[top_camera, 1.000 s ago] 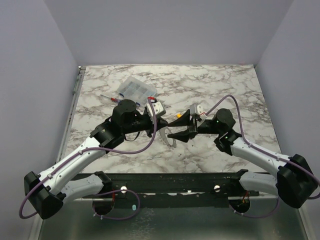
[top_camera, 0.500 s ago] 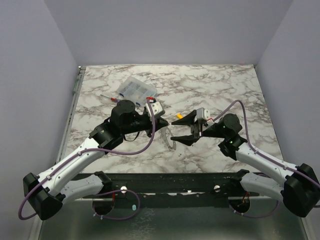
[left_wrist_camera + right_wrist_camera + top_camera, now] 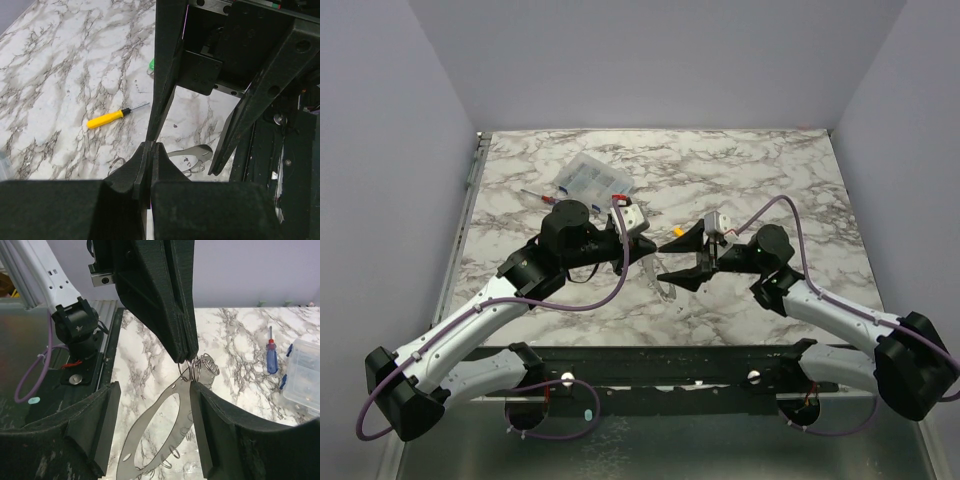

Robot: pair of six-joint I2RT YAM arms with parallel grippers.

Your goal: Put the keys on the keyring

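Observation:
The keyring [image 3: 145, 423] is a flat grey oval band with several small wire rings on it. It hangs above the marble from my left gripper [image 3: 642, 243], which is shut on a wire ring at its top end. In the left wrist view the shut left gripper [image 3: 150, 146] has the keyring [image 3: 192, 151] showing below it. My right gripper [image 3: 155, 390] stands open around the hanging band, its right finger against the band's edge. From above, the right gripper [image 3: 681, 257] faces the keyring [image 3: 658, 280]. One green-headed key [image 3: 151, 64] lies on the table beyond.
A yellow screwdriver [image 3: 105, 119] lies on the marble near the green key, also seen as the yellow screwdriver [image 3: 675, 232] from above. A clear compartment box [image 3: 592, 178] and a red-and-blue screwdriver [image 3: 545, 197] lie at the back left.
My right gripper opened wider, drew back to the right, then came in again around the keyring. The left gripper has held the keyring still.

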